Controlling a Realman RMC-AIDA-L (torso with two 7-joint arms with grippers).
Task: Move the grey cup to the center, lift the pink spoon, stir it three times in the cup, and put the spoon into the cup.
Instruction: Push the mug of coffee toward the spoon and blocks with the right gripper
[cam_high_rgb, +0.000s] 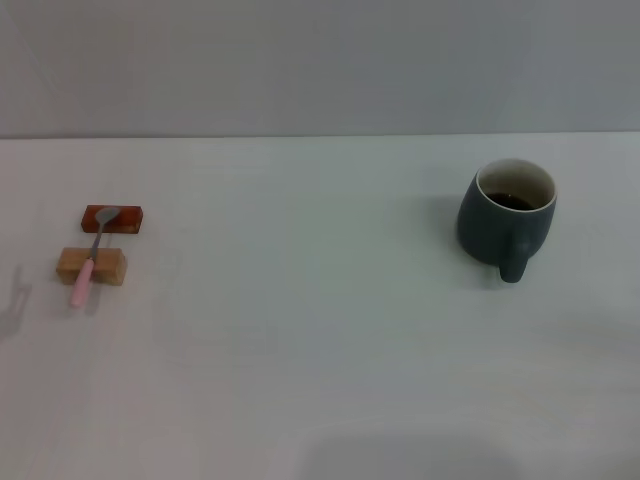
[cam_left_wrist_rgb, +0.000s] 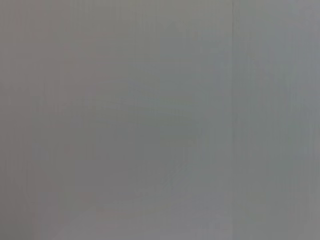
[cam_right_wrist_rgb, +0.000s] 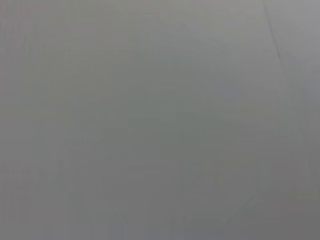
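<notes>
While the white table (cam_high_rgb: 320, 380) fills most of the head view, neither arm shows on it, and both wrist views give only a flat grey surface with a faint seam line, so neither the left gripper nor the right gripper can be seen, and whether either is open, closed or holding anything cannot be told.

Taking the grey cup (cam_high_rgb: 505, 220) as the landmark, it stands upright on the table at the robot's right, toward the far side, not far from the line where the table meets the grey wall (cam_high_rgb: 320, 60). Its loop handle points toward the robot, its inner rim is whitish, and dark liquid lies inside.

Well apart from the cup, far off to its left across bare tabletop, sits the pink spoon (cam_high_rgb: 90, 258). It lies across two small blocks: its grey metal bowl rests on a reddish-brown block (cam_high_rgb: 128, 219), the one farther from the robot, and its pale pink handle crosses a tan wooden block (cam_high_rgb: 108, 266) just nearer the robot. The handle's end reaches past the tan block's near edge and tilts down toward the table, slanting slightly away from the cup. The two blocks lie parallel, close together with a narrow gap between them, roughly level with the cup in depth.
</notes>
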